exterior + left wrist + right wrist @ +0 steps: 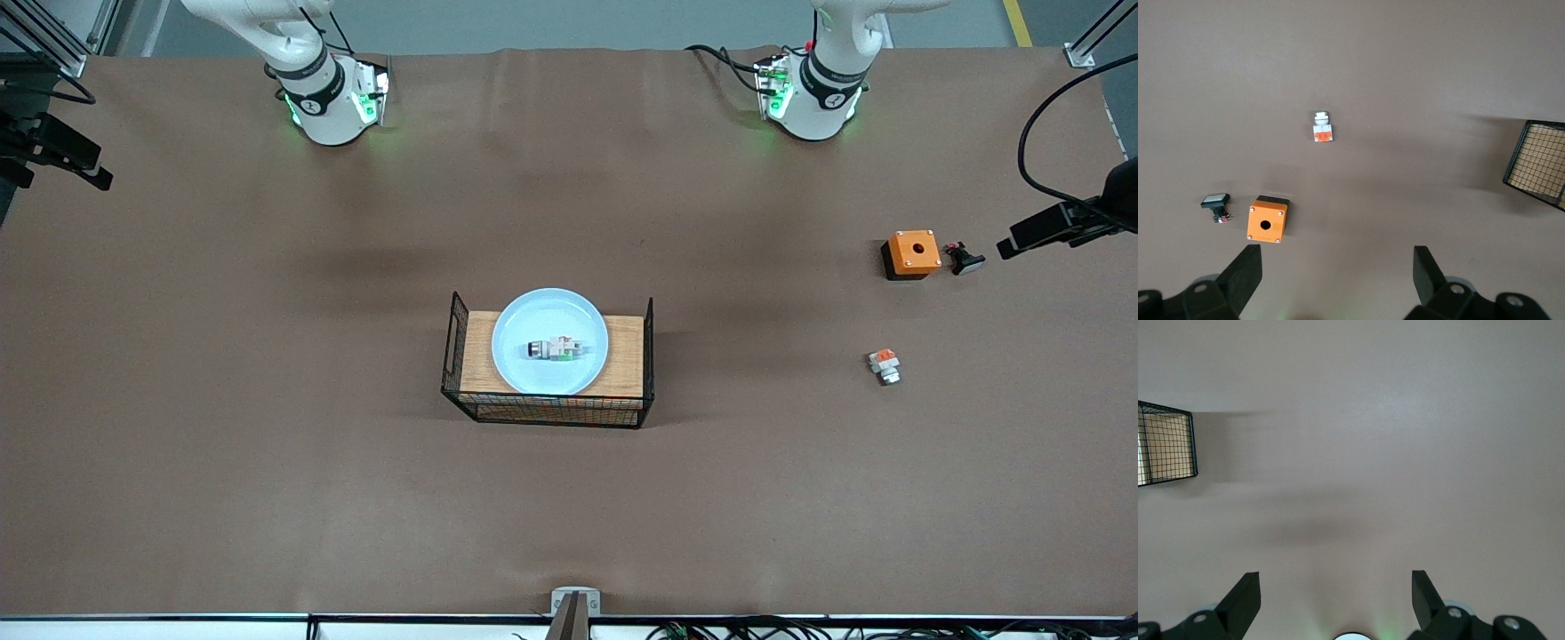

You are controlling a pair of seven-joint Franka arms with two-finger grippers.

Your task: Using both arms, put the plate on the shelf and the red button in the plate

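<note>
Plate (549,341) sits on the wooden floor of the wire basket (548,411) at mid-counter. Red button (556,349) lies on its side in the plate's well, touching nothing but the plate. Placement reads as complete.

Left gripper (1337,277): fingers spread wide, empty, held high over bare counter (267,444) near the orange box (1266,221). Right gripper (1335,597): likewise wide and empty, over bare counter at the right arm's end. Right arm waits; left arm is moving.

Handling estimate: plate looks stiff, light and smooth; best pinched at the raised rim, and likely to slip if tilted. Red button looks small, hard and cylindrical, so prone to rolling; take it across the body, not the tip.

Also present toward the left arm's end: black piece (964,259) just beside the orange box; white piece with orange block (884,365) nearer the front camera, well apart.
</note>
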